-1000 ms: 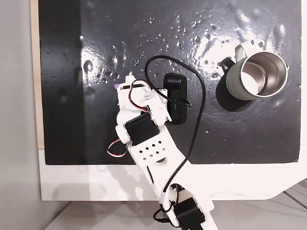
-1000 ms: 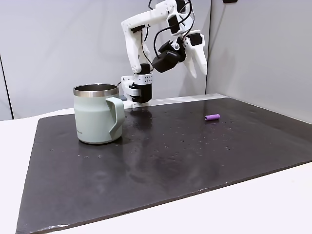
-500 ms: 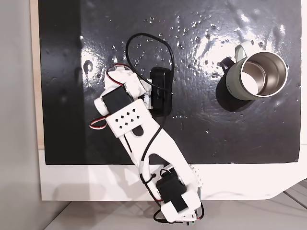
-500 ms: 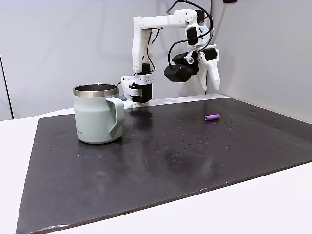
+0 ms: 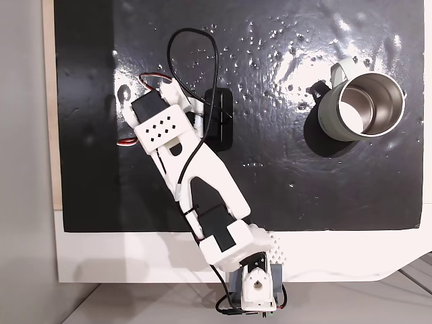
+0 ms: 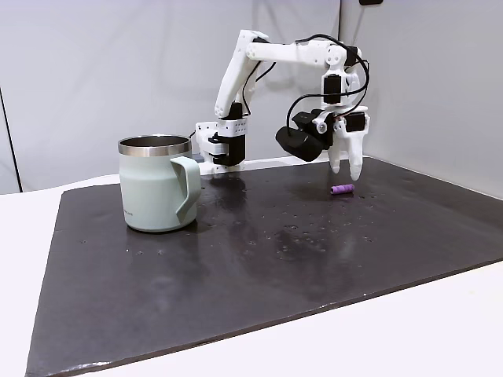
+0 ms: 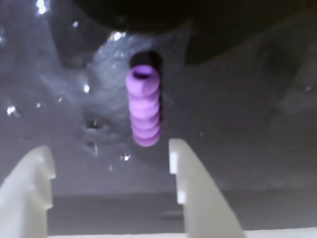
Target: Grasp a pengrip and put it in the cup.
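Wrist view: we see one small light-purple ribbed cylinder pengrip (image 7: 143,107) lying on the glossy black mat (image 7: 247,124), just ahead of our two white fingertips (image 7: 185,163).
Gripper: the white two-finger gripper (image 6: 346,166) hangs part open, holding nothing, just above the pengrip (image 6: 341,188).
Approach: we judge the pengrip sits nearer the right finger; shift sideways to centre it, then lower and close gently.
Count: one pengrip, one sage-green steel-lined mug (image 6: 156,184), well apart.

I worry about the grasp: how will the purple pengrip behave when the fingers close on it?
The pengrip lies on its side on the glossy black mat, so a nudge would probably roll it. Its ribbed, hollow form looks soft, likely squashing slightly. Being tiny beside the gripper, it is probably very light.
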Controlling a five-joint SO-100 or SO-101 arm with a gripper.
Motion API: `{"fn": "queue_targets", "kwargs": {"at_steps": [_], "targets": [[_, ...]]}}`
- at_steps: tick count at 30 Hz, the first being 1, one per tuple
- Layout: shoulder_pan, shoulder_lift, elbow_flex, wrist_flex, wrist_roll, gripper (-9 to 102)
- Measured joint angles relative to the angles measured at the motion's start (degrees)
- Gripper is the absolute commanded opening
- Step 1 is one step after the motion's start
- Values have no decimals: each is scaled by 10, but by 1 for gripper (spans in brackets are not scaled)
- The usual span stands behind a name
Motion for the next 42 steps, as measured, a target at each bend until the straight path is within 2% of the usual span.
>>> {"fn": "queue_targets", "kwargs": {"at_steps": [15, 20, 24, 35, 42], "targets": [[-4, -121, -91, 16, 3, 18], [-4, -142, -117, 16, 1, 11], [-4, -143, -120, 16, 1, 1], [-4, -144, -126, 31, -4, 0], [-4, -51, -128, 64, -34, 0]]}}
